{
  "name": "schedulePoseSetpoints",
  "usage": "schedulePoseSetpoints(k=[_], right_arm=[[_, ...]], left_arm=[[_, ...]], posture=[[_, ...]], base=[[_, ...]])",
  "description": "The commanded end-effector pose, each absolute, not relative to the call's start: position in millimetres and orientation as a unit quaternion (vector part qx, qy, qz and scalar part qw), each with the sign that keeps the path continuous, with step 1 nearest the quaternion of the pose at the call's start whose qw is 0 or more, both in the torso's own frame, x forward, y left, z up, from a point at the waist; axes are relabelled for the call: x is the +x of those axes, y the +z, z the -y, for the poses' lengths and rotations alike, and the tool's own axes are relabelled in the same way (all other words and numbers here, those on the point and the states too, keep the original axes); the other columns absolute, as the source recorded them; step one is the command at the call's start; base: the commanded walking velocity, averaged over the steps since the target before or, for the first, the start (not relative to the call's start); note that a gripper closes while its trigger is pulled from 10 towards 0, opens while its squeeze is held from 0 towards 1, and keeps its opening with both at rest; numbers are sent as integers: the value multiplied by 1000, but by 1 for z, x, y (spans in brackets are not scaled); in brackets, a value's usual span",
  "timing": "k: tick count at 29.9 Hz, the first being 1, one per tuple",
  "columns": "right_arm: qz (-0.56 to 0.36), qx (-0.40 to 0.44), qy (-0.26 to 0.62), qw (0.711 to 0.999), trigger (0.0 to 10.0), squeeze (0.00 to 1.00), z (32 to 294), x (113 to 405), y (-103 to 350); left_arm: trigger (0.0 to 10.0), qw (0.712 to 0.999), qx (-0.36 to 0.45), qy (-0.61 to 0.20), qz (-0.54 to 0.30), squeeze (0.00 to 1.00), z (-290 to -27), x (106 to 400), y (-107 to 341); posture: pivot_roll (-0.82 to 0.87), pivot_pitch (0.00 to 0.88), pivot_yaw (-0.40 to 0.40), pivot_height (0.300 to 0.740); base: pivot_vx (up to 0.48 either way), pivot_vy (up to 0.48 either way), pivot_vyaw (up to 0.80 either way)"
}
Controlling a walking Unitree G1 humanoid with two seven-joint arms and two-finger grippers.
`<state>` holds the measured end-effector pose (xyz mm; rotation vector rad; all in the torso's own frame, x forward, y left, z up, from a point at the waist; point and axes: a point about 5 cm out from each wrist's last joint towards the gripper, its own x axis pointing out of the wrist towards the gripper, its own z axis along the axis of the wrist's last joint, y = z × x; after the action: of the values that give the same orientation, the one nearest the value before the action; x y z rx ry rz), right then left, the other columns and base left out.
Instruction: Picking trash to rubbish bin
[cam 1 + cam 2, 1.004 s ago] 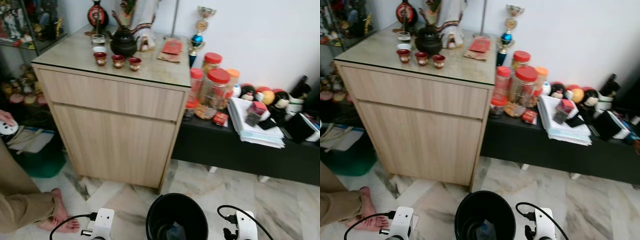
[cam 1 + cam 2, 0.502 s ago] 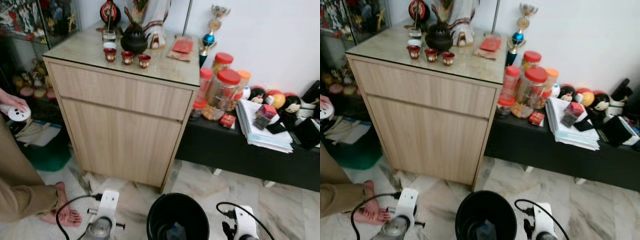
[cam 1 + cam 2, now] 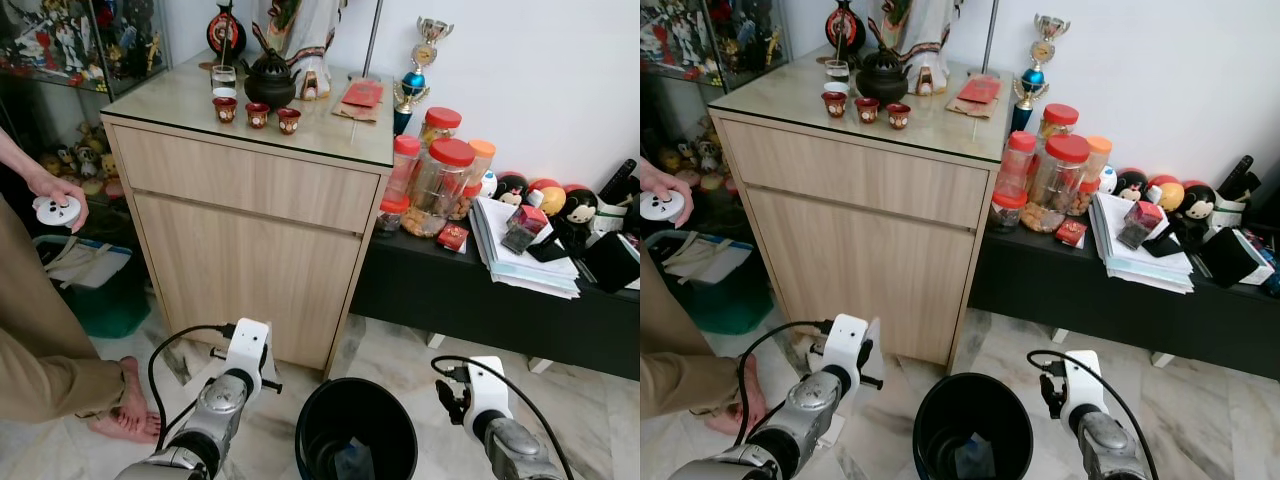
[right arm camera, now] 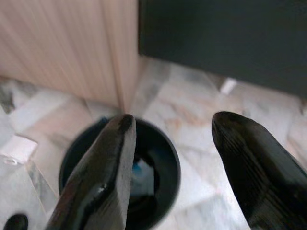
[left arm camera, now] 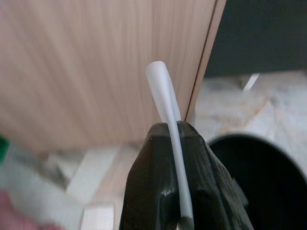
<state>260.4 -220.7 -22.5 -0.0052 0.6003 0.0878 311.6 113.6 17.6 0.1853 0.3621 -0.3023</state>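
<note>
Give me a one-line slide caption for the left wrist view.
Left hand shut on a thin white strip of trash, held beside the black rubbish bin before a wooden cabinet.

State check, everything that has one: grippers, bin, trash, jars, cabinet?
left gripper: shut on a thin white trash strip, raised left of the bin
right gripper: open, nothing held, right of the bin
black rubbish bin: upright, no lid, something bluish already inside
red-lidded jars: upright, lids on
wooden cabinet: door and drawer closed
person's hand: holding a white round object
</note>
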Motion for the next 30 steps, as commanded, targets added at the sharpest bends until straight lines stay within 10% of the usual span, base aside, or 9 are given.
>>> schedulePoseSetpoints(k=[1,30], right_arm=[[-255,-17,62,965,10000,0,223,275,-6],[-158,-59,194,966,10000,0,179,295,40]], left_arm=[[10000,966,107,-176,-158,0,-103,320,28],[10000,944,101,-287,-129,0,-52,333,57]], posture=[[113,2,-150,740],[0,57,-163,740]], base=[[0,0,0],[0,0,0]])
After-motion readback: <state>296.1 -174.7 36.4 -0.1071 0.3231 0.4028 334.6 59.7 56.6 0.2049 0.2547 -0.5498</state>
